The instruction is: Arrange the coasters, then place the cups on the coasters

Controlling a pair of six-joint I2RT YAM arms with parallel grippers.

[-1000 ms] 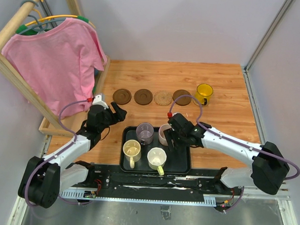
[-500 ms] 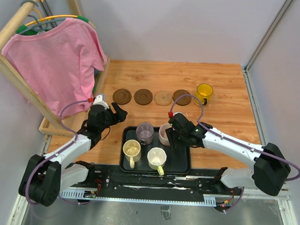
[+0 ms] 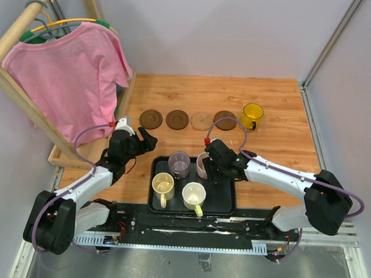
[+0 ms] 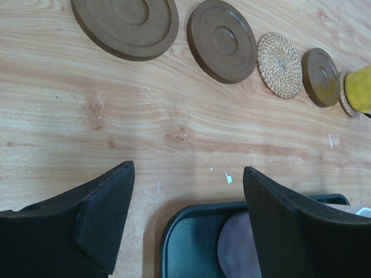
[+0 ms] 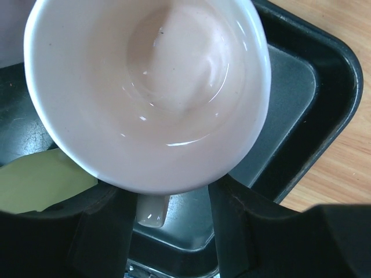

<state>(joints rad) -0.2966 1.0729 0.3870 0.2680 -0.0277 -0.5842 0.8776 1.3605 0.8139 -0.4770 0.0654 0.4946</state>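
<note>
Right pincer [image 5: 172, 205] half-open astride the handle of the pinkish cup [image 5: 151, 87], which sits just ahead in the black tray [image 5: 313, 116]. Left pincer [image 4: 188, 191] wide and empty above the table [image 4: 116, 127], coasters [image 4: 221, 40] in a row beyond its tips.

Wooden table [image 3: 277, 142]. Row on far side, left to right: left brown coaster [image 3: 151, 119], second brown coaster [image 3: 177, 119], woven coaster [image 3: 201, 120], third brown coaster [image 3: 224, 119], last woven coaster [image 4: 345, 98] under yellow cup [image 3: 252, 115]. Black tray [image 3: 223, 200] at near edge, apart from row.
</note>
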